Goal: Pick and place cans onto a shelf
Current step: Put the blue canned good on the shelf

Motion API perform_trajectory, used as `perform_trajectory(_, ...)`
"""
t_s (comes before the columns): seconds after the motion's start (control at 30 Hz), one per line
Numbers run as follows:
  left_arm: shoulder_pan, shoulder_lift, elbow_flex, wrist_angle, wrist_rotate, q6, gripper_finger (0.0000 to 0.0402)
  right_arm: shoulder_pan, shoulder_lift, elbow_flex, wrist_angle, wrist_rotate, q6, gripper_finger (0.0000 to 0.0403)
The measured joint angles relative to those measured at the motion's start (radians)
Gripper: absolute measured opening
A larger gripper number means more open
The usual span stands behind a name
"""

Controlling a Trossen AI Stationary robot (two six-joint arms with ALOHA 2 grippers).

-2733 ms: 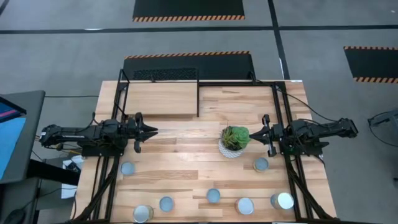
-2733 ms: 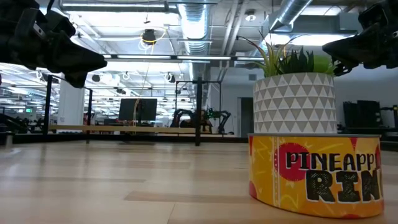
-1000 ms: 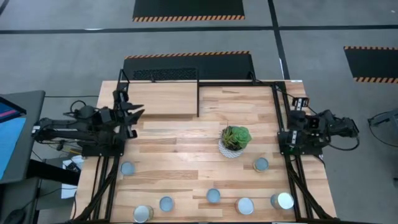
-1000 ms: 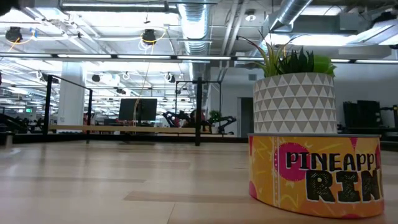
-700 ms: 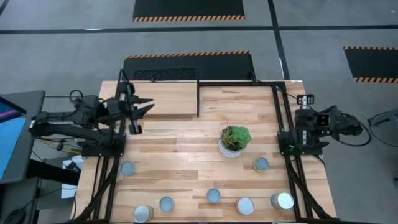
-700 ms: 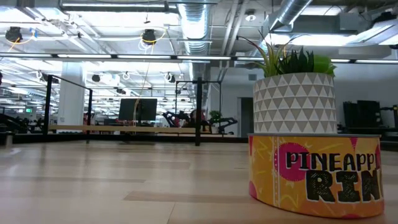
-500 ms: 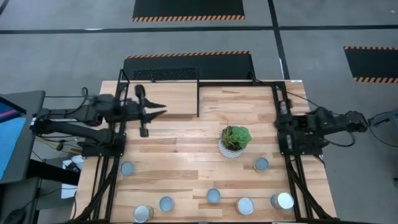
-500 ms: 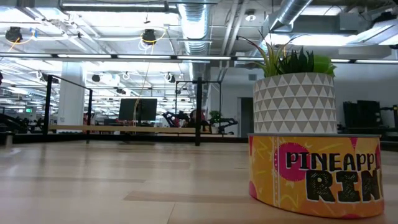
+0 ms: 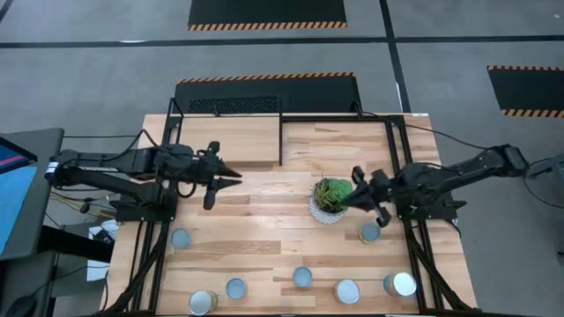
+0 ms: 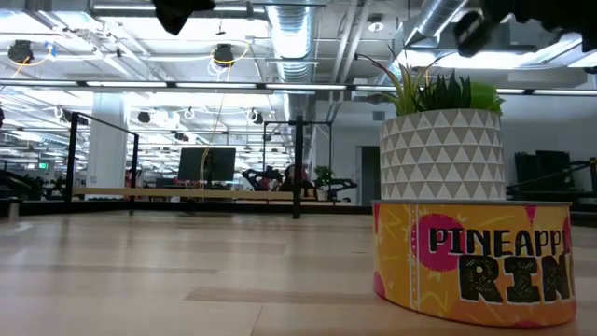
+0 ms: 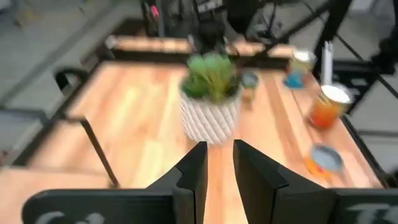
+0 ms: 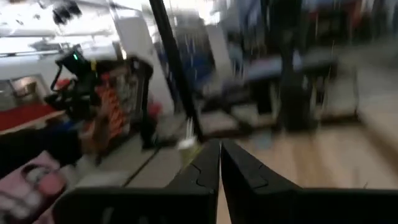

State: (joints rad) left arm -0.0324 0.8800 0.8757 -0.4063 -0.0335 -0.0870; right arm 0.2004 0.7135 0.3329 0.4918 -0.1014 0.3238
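While untouched, seven cans [image 9: 302, 276] sit.

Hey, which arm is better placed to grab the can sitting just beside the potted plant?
Probably the right. The right claw hovers beside the white-potted green plant, near that silvery-topped tin can. The left claw is across the wooden table, in front of the light-wood shelf.

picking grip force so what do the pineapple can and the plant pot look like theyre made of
Pineapple can: likely tin, judging by the thin metal rim at its top, wrapped in a glossy printed yellow label. Plant pot: probably glazed ceramic, white with a grey triangle pattern; plastic can't be ruled out.
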Motion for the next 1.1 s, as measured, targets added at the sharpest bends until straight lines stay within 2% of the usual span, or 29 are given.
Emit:
perform_trajectory(0.17,-0.014,-0.002,0.0,-0.131,0.015,-0.067,0.0068,0.058,0.049,0.029,-0.107,-0.003,0.096,0.0043)
perform_trajectory(0.3,-0.014,-0.002,0.0,-0.183,0.017,-0.107,0.0068,0.137,0.053,0.086,-0.162,-0.003,0.092,0.0043)
perform_trajectory(0.4,-0.014,-0.002,0.0,-0.187,0.017,-0.109,0.0068,0.203,0.055,0.162,-0.27,0.002,0.057,0.0043)
perform_trajectory(0.57,-0.014,-0.002,0.0,-0.187,0.015,-0.109,0.0068,0.286,0.119,0.294,-0.488,0.136,0.0,0.0043)
perform_trajectory(0.7,-0.014,-0.002,0.0,-0.187,0.014,-0.109,0.0068,0.298,0.207,0.398,-0.686,0.204,0.043,0.0043)
perform_trajectory(0.8,-0.014,-0.002,0.0,-0.187,0.014,-0.11,0.0068,0.294,0.281,0.51,-0.875,0.18,0.135,0.0043)
perform_trajectory(0.93,-0.014,-0.002,0.0,-0.187,0.015,-0.143,0.0068,0.295,0.384,0.672,-1.107,0.13,0.155,0.0043)
perform_trajectory(1.1,-0.014,-0.002,0.0,-0.205,0.017,-0.207,0.0068,0.296,0.492,0.79,-1.175,0.127,0.155,0.0043)
